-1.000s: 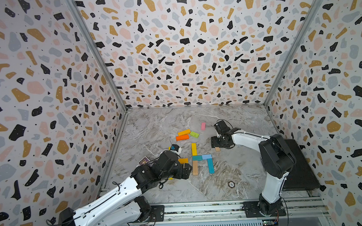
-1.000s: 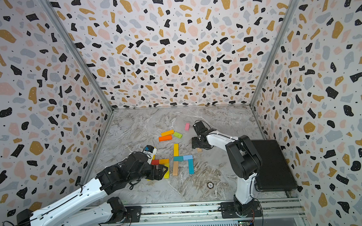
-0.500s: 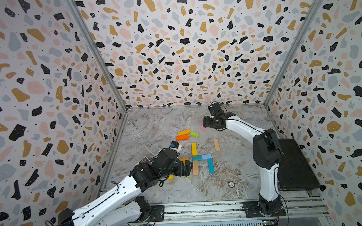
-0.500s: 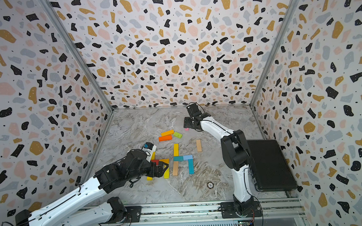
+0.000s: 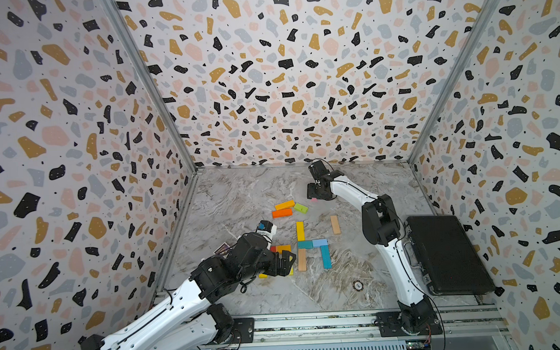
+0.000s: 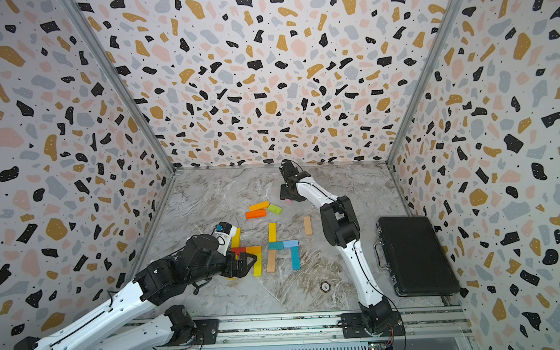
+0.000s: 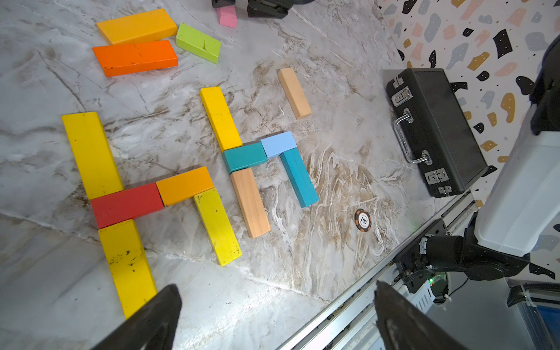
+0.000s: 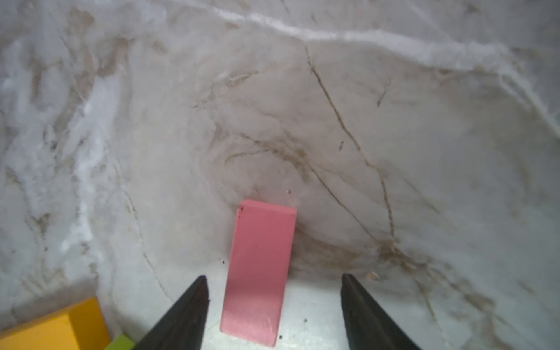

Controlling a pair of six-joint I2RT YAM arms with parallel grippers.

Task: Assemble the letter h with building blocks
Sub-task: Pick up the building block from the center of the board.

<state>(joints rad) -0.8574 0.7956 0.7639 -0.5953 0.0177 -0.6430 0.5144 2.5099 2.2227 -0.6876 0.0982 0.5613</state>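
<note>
Blocks lay flat on the table (image 5: 241,196), and ten of them made two letters side by side: a yellow h (image 7: 127,204) of three yellow bars with a red and an orange one, and a blue h (image 5: 305,244) built from a yellow bar, a teal and a light-blue crosspiece, a wood stem and a blue leg. Each piece butted against its neighbour, likely so that the strokes read as one shape. Well behind them, toward the back wall, the pink block (image 8: 257,272) lay alone. The right jaws stood apart on either side of its near end, not touching it. The block ran lengthwise between them, so closing would, I judge, pinch its long sides. That looked like the reach before a pick, perhaps for another letter. The left jaws hung wide apart and empty over the yellow h, hiding part of it in both top views, and seemed to be idling rather than working. Spares waited between the letters and the pink block: an orange block (image 5: 282,213) and an amber block (image 5: 285,204) side by side, a green block (image 5: 300,208) just beside the amber one's end, and a wood block (image 5: 335,224) apart, toward the right arm. A black case (image 5: 448,253) and a chip (image 5: 358,286) sat farther out, off the working patch.
</note>
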